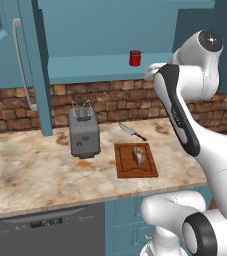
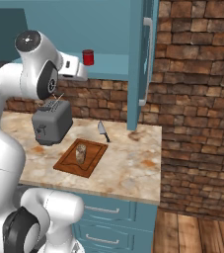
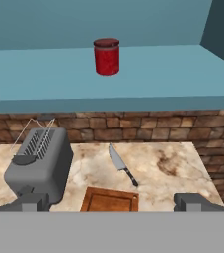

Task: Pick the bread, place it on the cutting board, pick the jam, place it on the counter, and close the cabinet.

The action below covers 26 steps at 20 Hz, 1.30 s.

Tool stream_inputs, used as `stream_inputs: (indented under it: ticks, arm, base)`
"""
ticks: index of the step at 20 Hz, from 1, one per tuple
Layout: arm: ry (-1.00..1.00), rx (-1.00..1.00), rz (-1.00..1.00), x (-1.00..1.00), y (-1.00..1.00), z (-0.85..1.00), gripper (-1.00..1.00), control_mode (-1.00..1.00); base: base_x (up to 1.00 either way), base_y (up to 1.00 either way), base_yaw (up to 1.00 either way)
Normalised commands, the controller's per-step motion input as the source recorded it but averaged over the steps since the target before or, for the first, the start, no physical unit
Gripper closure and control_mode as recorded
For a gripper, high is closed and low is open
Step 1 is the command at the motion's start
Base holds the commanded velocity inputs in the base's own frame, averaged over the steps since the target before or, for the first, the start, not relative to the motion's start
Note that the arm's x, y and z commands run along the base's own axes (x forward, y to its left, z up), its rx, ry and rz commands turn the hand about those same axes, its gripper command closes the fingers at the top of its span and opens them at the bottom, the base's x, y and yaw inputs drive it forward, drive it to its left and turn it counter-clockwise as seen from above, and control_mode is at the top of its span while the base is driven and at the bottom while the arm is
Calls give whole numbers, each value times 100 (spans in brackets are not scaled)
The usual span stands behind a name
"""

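two fingers (image 3: 111, 202) wide apart, empty, short of the jam (image 3: 106, 56) on the cabinet (image 3: 133, 74) shelf

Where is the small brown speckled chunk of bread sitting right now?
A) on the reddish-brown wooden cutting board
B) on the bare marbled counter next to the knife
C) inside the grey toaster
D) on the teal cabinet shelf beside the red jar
A: the small brown speckled bread stands on the reddish-brown wooden cutting board, while the red jam jar stands alone on the teal shelf.
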Motion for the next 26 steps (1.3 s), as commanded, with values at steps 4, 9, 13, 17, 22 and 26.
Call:
stream_inputs:
  ticks: [4, 9, 13, 17, 22, 26]
  arm:
    - [0, 0, 0, 14, 0, 0, -100, -100]
    - [0, 0, 0, 19, 2, 0, -100, -100]
    - [0, 0, 0, 20, 1, 0, -100, -100]
    - [0, 0, 0, 17, 0, 0, -100, -100]
    - [0, 0, 0, 18, 0, 1, -100, -100]
    - [0, 0, 0, 24, 0, 6, -100, -100]
  base:
    - [0, 0, 0]
    - [0, 0, 0]
    - [0, 0, 0]
    - [0, 0, 0]
    - [0, 0, 0]
    - [0, 0, 0]
